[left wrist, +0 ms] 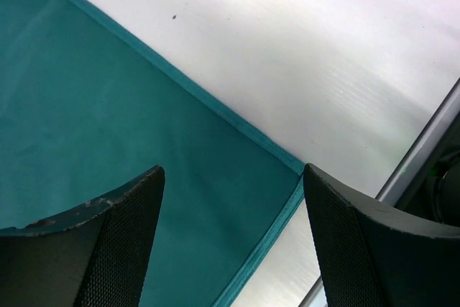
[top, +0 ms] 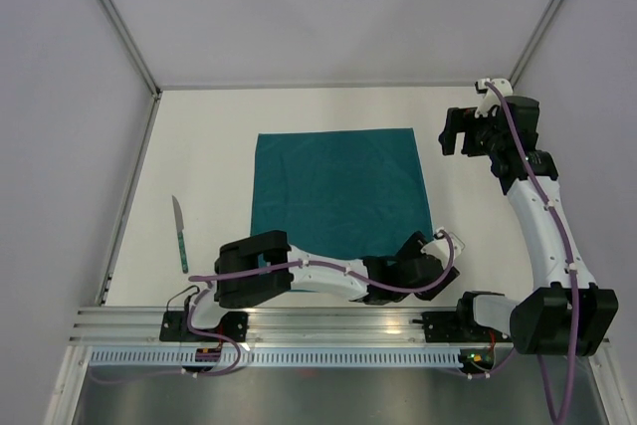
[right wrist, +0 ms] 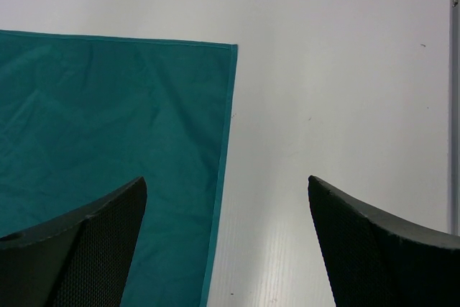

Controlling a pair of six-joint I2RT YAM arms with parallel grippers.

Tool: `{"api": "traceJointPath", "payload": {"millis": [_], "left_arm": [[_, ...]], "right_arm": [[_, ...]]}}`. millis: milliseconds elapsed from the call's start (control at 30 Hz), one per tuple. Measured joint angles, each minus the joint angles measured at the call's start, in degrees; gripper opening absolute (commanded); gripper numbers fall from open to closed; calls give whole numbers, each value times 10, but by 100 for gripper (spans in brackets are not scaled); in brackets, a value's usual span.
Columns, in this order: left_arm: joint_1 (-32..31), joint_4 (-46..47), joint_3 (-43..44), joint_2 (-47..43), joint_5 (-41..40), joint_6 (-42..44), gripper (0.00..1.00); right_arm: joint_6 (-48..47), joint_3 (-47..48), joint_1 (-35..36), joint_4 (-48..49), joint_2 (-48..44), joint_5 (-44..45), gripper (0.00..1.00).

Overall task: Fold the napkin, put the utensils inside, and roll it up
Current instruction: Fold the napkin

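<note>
Teal napkin [top: 341, 191] lies flat and unfolded, mid-table [top: 209, 136]. The left gripper [left wrist: 233, 177], jaws spread, hovers over its near right corner. The right gripper [right wrist: 226, 181], open wider, hangs beside the far right corner. A clean fold likely needs both corners pinched at the hem.

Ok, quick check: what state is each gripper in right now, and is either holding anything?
Left gripper: open, holding nothing, at a corner of the napkin.
Right gripper: open, holding nothing, by the napkin's side edge.
</note>
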Motion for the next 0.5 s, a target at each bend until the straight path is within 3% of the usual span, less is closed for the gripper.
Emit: {"api": "traceJointPath", "payload": {"millis": [500], "left_arm": [[-21,7,29,54,21,0,75]], "right_arm": [[0,-9,0,9,0,16,98]]}}
